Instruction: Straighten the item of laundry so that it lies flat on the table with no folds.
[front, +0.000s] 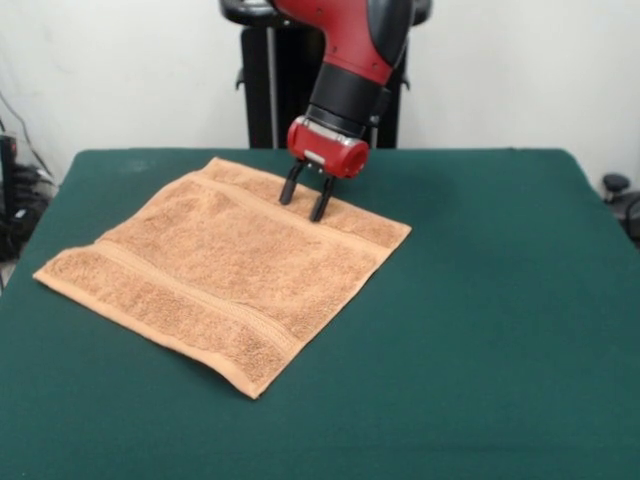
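Observation:
The orange-tan terry towel (225, 268) lies spread out on the dark green table (480, 300), left of the middle, turned like a diamond with a woven band near two opposite edges. It looks flat, with only its near edge slightly raised. My gripper (305, 202) hangs from the red and black arm over the towel's far right edge. Its two black fingers (289, 187) are open, tips just above or touching the cloth, holding nothing.
The robot's black pedestal (275, 90) stands behind the table's far edge. Cables and dark gear (15, 200) lie off the table at the left, and a black knob (615, 185) at the right.

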